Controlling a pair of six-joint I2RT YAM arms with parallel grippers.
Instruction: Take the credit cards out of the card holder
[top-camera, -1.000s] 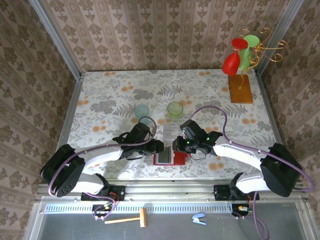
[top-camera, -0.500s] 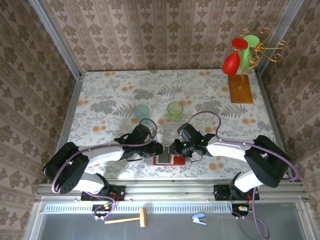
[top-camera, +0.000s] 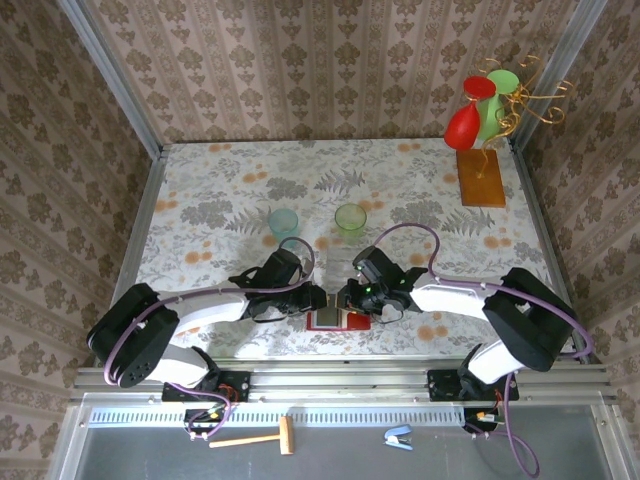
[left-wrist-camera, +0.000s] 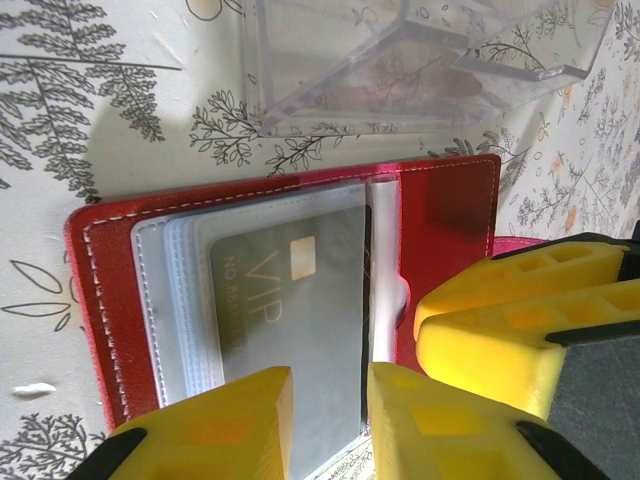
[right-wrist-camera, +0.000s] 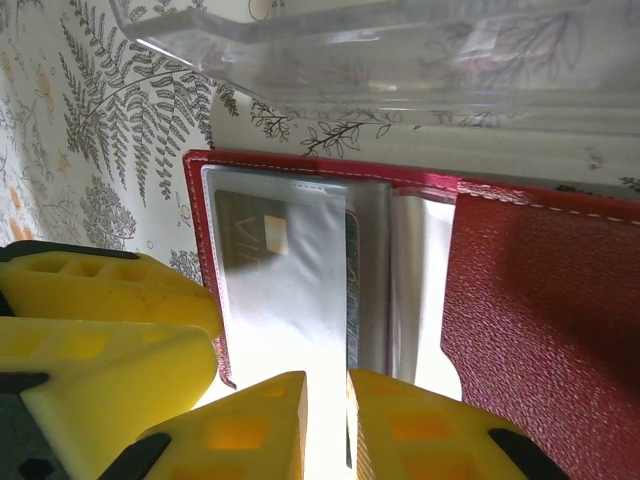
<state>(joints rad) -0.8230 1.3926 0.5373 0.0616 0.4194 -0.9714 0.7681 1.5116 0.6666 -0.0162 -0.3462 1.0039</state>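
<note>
Since both arms were drawn in over the counter (top-camera: 420, 190), where the card holder (top-camera: 355, 321) lies open near the front edge, the left pincer (left-wrist-camera: 330, 400) has been narrowed onto the pocketed grey credit card (left-wrist-camera: 290, 300). The right pincer (right-wrist-camera: 328, 400) is kept narrowly open just over the card holder. Extraction is judged ready to begin.

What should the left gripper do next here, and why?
Probably close the left gripper on the grey VIP card at its near edge and slide it out of the card holder: it lies in a clear pocket, its edge at that gripper's tips, the right gripper beside it.
</note>
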